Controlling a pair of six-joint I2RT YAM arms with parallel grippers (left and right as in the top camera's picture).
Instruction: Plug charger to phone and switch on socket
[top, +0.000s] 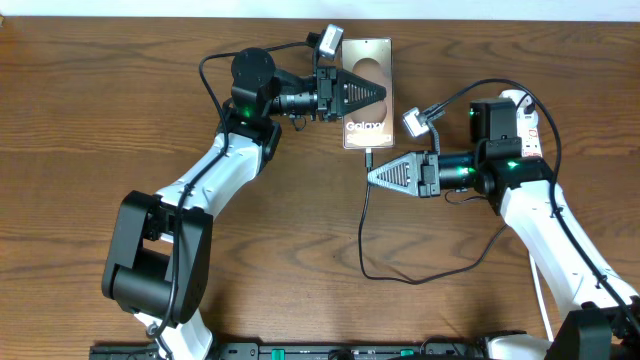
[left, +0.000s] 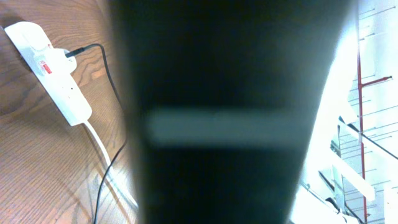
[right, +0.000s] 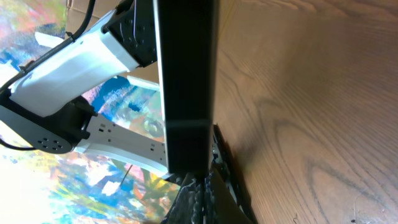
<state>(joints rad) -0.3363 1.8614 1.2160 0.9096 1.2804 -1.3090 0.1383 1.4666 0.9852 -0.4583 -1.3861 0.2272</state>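
Left gripper (top: 383, 95), fingers together, grips the middle of the phone (top: 365, 58), held up above a wooden table (top: 100, 120).
Black charger (top: 362, 235) tip sits at the phone's bottom edge; whether it is fully in, I cannot tell. Just below the phone, the right gripper (top: 370, 178) is closed on the cable. Well to the phone's right, the white socket (left: 62, 90) has the black cable plugged into it.

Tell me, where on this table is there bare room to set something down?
The widest free patch is the bare table left of the left arm. The wood between both arms, below the charger loop, is also open, as is the top right corner past the socket. It is crowded around the phone, where the left pincer and right pincer meet.
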